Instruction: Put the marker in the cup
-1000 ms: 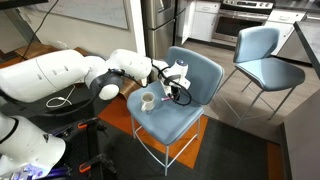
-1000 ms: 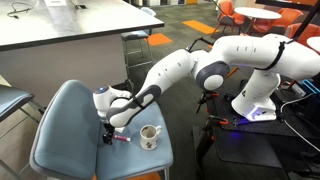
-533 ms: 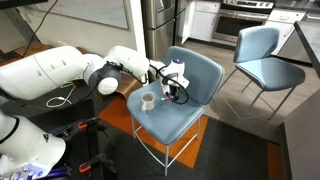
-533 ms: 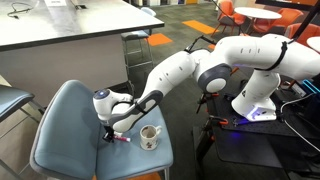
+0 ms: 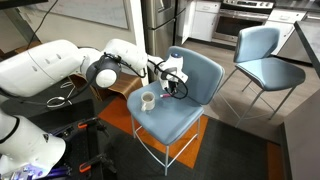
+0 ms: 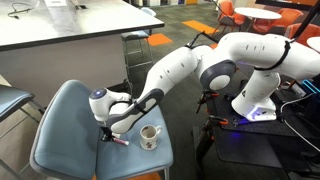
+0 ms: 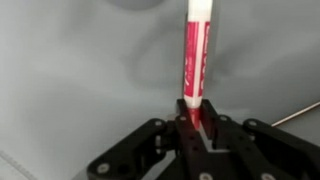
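Note:
In the wrist view the reddish-pink marker (image 7: 195,50) points away from me, its whitish end farthest out. My gripper (image 7: 192,120) is shut on its near end, a jaw on each side. In both exterior views the gripper (image 5: 172,91) (image 6: 106,137) stands low over the blue chair seat (image 5: 178,122), fingers down. The marker (image 6: 120,141) shows as a short pink stick at the fingertips, at the seat's surface. The white cup (image 5: 147,100) (image 6: 149,136) stands upright on the same seat, a short way beside the gripper, its handle out to the side.
A second blue chair (image 5: 262,55) stands farther back. A large table (image 6: 70,30) rises behind the seat. The chair's backrest (image 5: 200,68) is close behind the gripper. A thin cable (image 7: 295,114) loops from the wrist near the jaws.
The jaws have gone from open to shut on the marker's end. The arm's elbow has shifted a little; the cup has not moved.

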{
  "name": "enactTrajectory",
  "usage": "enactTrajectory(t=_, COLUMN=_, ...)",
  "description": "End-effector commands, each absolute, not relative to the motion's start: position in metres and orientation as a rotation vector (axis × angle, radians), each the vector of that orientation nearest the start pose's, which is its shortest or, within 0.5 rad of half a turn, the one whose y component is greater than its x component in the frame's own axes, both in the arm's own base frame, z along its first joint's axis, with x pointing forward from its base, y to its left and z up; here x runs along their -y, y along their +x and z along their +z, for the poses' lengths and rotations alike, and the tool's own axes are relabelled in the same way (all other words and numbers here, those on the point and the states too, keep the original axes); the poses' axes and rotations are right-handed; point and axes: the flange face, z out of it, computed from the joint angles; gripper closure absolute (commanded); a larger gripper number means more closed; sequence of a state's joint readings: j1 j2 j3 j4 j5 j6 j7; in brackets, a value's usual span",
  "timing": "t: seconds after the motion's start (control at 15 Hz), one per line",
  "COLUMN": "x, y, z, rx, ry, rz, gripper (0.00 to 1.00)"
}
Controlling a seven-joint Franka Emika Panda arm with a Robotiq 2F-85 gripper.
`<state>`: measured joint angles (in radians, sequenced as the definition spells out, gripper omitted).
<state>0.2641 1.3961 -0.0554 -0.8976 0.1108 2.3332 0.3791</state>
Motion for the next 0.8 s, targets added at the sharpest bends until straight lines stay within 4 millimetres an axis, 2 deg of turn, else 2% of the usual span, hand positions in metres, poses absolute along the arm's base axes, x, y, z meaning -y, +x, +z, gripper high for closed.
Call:
enactTrajectory(t=0.0, x=-0.168, y=0.730, z=0.032, rx=-0.359, ry=-3.120, rz=-0.061, gripper=0.95)
enactTrajectory(t=0.13, x=-0.156, y=0.728, z=0.044, rx=-0.368, ry=-3.138, rz=-0.126, gripper=0.95)
enactTrajectory(t=0.4, x=-0.136, y=0.721, z=0.064, rx=-0.384, ry=-3.142, rz=-0.441, gripper=0.95)
enactTrajectory(t=0.53, x=-0.138, y=0.706, z=0.064, rx=-0.422, ry=-3.104, rz=-0.546, gripper=0.95)
enactTrajectory(t=0.73, x=-0.142, y=0.673, z=0.061, rx=-0.526, ry=-3.057, rz=-0.691, gripper=0.95)
